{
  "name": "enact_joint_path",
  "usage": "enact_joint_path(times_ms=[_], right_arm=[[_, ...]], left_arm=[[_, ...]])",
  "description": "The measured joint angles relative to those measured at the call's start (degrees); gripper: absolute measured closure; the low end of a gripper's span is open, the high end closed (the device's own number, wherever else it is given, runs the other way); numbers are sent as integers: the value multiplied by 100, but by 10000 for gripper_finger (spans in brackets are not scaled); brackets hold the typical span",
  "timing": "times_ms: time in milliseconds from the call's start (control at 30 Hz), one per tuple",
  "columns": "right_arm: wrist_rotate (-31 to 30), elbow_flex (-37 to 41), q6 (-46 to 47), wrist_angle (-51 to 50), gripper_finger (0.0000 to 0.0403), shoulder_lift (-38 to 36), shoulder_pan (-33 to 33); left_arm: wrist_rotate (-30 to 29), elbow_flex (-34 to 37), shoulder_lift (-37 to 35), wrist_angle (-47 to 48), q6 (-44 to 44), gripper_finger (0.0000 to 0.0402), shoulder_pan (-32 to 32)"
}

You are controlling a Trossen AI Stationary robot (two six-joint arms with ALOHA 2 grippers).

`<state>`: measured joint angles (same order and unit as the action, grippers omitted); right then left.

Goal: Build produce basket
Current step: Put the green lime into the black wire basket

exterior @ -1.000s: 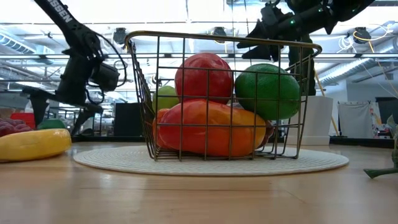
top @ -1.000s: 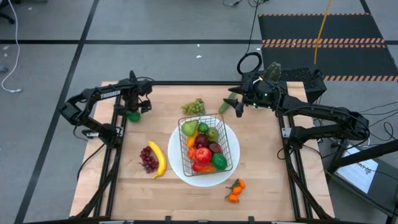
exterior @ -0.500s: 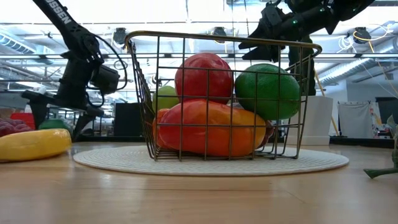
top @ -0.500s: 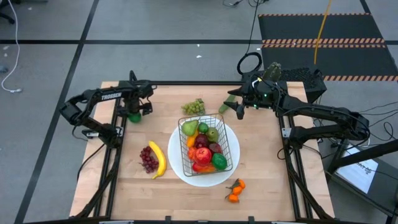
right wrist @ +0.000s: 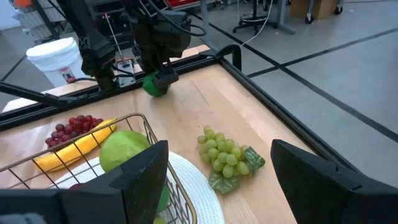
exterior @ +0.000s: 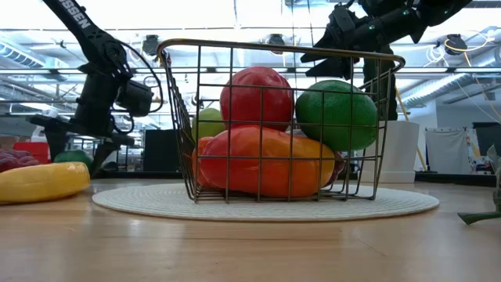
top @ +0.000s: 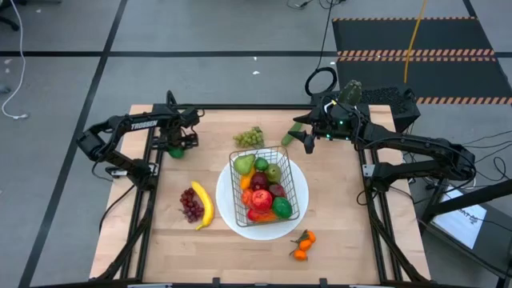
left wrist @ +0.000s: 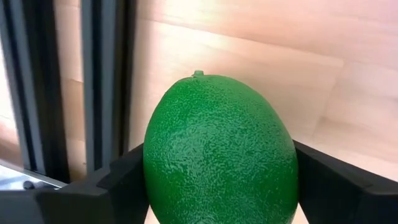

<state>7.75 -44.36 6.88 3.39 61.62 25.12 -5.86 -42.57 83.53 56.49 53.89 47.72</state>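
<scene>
Green lime (left wrist: 221,152) now clasped by the left hand (top: 174,144), well left of the basket (top: 268,186).
The fingers have been narrowed onto it; lifting comes next. The right hand (top: 304,138) is held wide, empty, beyond the basket.

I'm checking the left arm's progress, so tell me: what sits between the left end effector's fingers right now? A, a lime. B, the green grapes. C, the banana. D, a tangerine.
A: the left wrist view shows a lime filling the gap between the left end effector's fingers, near the table's left edge.
</scene>
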Motion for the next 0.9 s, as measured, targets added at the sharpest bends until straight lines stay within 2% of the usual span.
enact_joint_path(times_ms=[233, 533, 767, 900], right_arm=[[-28, 0, 15, 1, 126, -1, 0], [-59, 0, 43, 40, 126, -1, 0], [-59, 0, 1154, 763, 126, -1, -3], [-53, -2, 1983, 1101, 126, -1, -9]], left_arm=[[195, -431, 2, 25, -375, 55, -198], [649, -1835, 2, 42, -1017, 89, -623], [808, -3100, 2, 25, -1222, 58, -971], [1049, -3823, 2, -14, -1430, 64, -1128]])
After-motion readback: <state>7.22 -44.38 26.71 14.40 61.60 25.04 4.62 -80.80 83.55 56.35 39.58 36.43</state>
